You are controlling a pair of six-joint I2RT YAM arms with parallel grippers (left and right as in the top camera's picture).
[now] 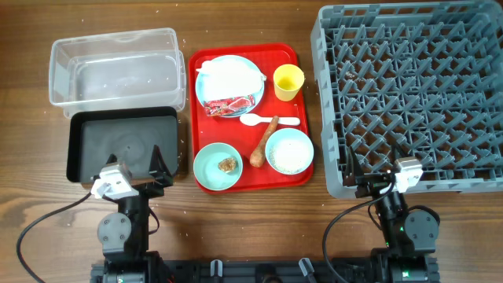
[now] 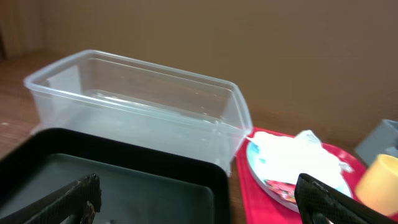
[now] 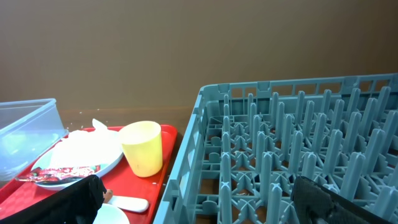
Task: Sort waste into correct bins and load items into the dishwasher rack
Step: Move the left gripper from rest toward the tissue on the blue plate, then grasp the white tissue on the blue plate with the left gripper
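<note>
On the red tray (image 1: 292, 56), a pale blue plate (image 1: 211, 96) holds a crumpled white napkin (image 1: 229, 76) and a red snack wrapper (image 1: 233, 104). A yellow cup (image 1: 288, 82) stands beside it. A white spoon (image 1: 267, 121) and a carrot-like stick (image 1: 262, 144) lie mid-tray. One teal bowl (image 1: 218, 167) holds a brown scrap (image 1: 228, 164); the other bowl (image 1: 289, 152) holds white rice. The clear bin (image 1: 115, 66) and black bin (image 1: 122, 144) sit left, the grey rack (image 1: 409, 94) right. My left gripper (image 2: 196, 202) is open over the black bin's near edge. My right gripper (image 3: 199, 199) is open at the rack's near left corner.
The wooden table (image 1: 259, 216) surrounds everything. Black cables run from both grippers down to the near edge. The rack's upright pegs (image 3: 298, 137) fill the right half of the right wrist view. The plate (image 2: 273, 177) and cup (image 2: 380, 182) show right of the left gripper.
</note>
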